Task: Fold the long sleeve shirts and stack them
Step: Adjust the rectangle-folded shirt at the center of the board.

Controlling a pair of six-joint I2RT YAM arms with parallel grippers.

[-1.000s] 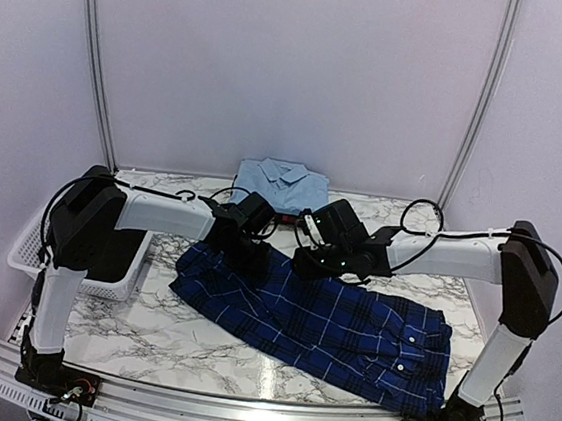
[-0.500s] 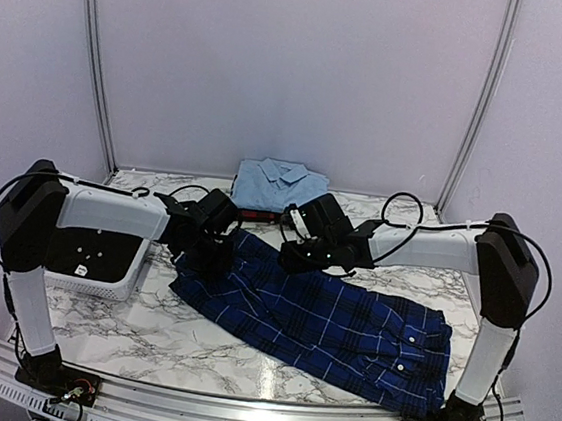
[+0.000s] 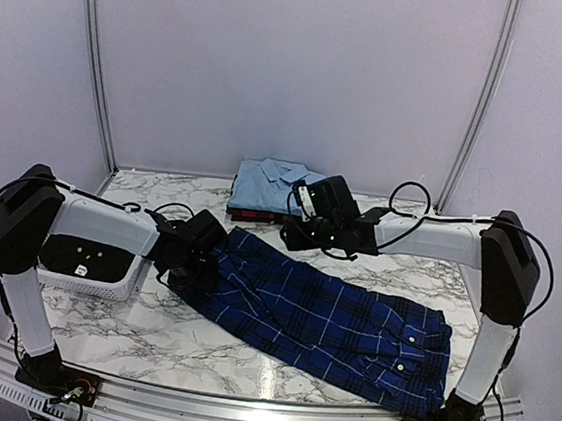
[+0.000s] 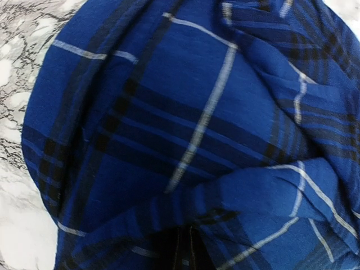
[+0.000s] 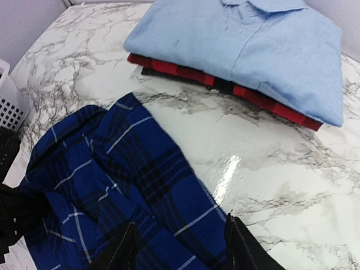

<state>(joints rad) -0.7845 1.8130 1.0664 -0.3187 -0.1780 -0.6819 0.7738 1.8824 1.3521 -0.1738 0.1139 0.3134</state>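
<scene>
The navy blue plaid shirt (image 3: pixel 330 316) lies spread across the marble table (image 3: pixel 197 342), running from left centre to the near right. My left gripper (image 3: pixel 195 267) is low at the shirt's left end. In the left wrist view it (image 4: pixel 191 256) is shut on a bunched fold of the plaid cloth (image 4: pixel 185 112). My right gripper (image 3: pixel 295 239) hovers over the shirt's far edge. Its fingers (image 5: pixel 126 250) stand apart with nothing held, the plaid cloth (image 5: pixel 146 185) lying below them. The light blue shirt (image 3: pixel 282 182) lies folded at the back on top of the red-and-black plaid shirt (image 3: pixel 253 214).
A white slotted basket (image 3: pixel 93 276) stands at the left edge beside the left arm, and its corner (image 5: pixel 8 95) shows in the right wrist view. Bare marble (image 5: pixel 270 163) lies between the plaid shirt and the folded stack (image 5: pixel 253 50). Walls close in the back and both sides.
My left gripper has moved left and nearer, carrying a fold of cloth toward the shirt's left end. My right gripper has opened wider and drawn back toward the folded stack.
</scene>
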